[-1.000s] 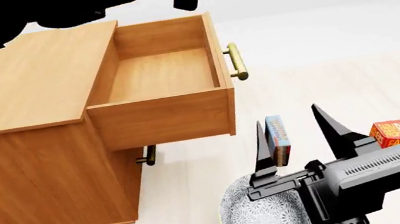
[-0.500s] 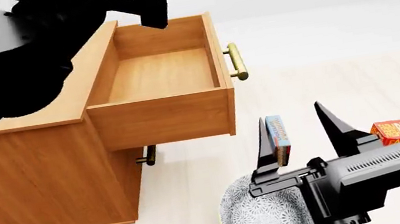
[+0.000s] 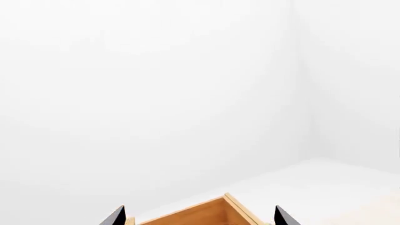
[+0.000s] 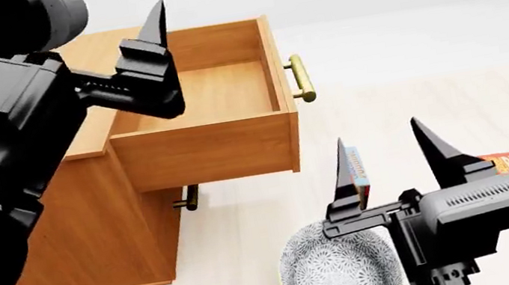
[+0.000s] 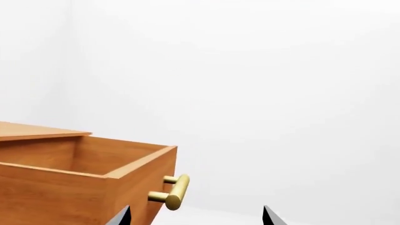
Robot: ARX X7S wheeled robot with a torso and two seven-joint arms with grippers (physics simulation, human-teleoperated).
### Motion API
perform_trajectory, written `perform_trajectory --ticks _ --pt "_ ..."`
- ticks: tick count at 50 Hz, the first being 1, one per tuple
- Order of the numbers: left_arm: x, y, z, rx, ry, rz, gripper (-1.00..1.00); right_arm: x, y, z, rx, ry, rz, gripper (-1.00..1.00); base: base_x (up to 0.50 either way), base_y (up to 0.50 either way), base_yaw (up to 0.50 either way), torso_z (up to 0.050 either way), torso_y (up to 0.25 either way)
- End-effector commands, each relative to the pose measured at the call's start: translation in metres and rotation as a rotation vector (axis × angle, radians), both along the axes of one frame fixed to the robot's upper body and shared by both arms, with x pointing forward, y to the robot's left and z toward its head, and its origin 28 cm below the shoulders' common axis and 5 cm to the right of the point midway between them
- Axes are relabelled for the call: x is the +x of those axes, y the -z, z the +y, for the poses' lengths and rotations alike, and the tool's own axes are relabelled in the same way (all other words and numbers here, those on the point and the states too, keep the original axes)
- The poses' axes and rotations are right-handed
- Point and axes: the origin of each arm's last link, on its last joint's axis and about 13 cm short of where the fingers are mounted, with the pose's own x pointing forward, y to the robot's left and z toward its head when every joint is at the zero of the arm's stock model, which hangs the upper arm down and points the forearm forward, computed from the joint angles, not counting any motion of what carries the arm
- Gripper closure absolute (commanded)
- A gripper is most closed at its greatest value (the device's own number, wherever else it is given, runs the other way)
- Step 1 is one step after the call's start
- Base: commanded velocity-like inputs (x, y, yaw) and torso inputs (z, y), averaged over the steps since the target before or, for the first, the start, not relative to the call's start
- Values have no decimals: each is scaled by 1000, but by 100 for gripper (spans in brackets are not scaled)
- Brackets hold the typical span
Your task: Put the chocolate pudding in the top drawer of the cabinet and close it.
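The left gripper has swung in over the open top drawer, empty-jawed; the right gripper (also spread) hangs near the chocolate pudding, ungrasped.

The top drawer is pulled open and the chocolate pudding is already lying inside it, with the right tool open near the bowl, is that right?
Not quite. The top drawer is pulled open but its inside is bare in the head view. The chocolate pudding stands on the floor beyond the patterned bowl, seen between the fingers of the open right tool. The rest holds.
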Motion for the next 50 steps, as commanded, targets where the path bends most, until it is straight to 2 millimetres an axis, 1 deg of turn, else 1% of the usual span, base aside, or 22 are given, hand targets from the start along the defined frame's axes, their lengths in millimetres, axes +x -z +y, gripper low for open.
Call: perform_trajectory --ticks 1,5,15,18,22,26,34,40,50 --pt "-37 12 6 -7 10 -43 -100 2 -2 -2 -10 22 -1 -100 0 0 0 0 0" --pt "-45 16 9 -9 13 -52 -100 3 -2 -3 -11 28 0 -100 0 0 0 0 0" --pt "-65 39 19 -40 50 -90 -100 7 -7 -3 -38 38 -1 -100 0 0 0 0 0" --pt "-70 49 23 -68 60 -80 -100 9 -11 -4 -50 42 -7 -100 0 0 0 0 0" --pt "-75 58 26 -92 62 -78 -100 11 -12 -3 -59 40 -10 -100 0 0 0 0 0" --pt "-79 67 28 -139 103 -83 -100 13 -12 -2 -60 35 -10 -100 0 0 0 0 0" --pt "-90 84 34 -170 136 -85 -100 17 -12 -4 -67 39 -4 -100 0 0 0 0 0" --pt "-95 94 37 -170 158 -77 -100 26 -13 -5 -86 71 6 -100 0 0 0 0 0" --pt "-101 109 42 -186 144 -62 -100 38 -27 -10 -137 99 22 -100 0 0 0 0 0"
